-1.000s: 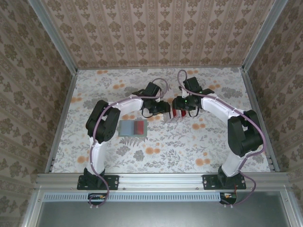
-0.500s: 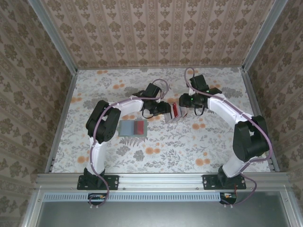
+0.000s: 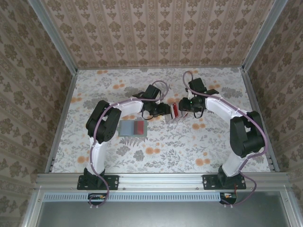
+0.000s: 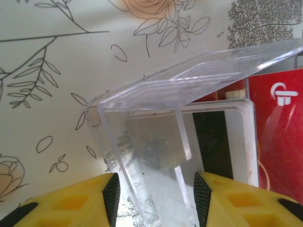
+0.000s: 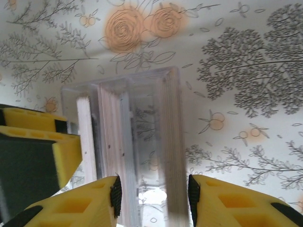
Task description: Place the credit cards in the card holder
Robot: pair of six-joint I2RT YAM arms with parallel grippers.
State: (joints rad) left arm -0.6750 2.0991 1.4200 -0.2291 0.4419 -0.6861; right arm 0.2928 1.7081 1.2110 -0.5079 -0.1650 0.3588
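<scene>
The left gripper (image 4: 156,187) pinches the clear plastic rack (image 4: 189,87), the right gripper (image 5: 152,187) straddles it with its grip unclear, and the red card (image 4: 277,142) looks thin, stiff and slick, best taken by an exposed edge.

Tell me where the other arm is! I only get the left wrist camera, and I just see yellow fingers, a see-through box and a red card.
Observer: The right gripper faces yours from the opposite side, and the same clear holder sits between its fingers too.
Operator: Are more cards lying around?
Observer: From above, a flat grey-and-red rectangle lies on the table beside the left arm, apart from both grippers.
Operator: Can the other camera see my fingers?
Observer: Yes, a yellow finger of the left gripper shows at its left edge.
</scene>
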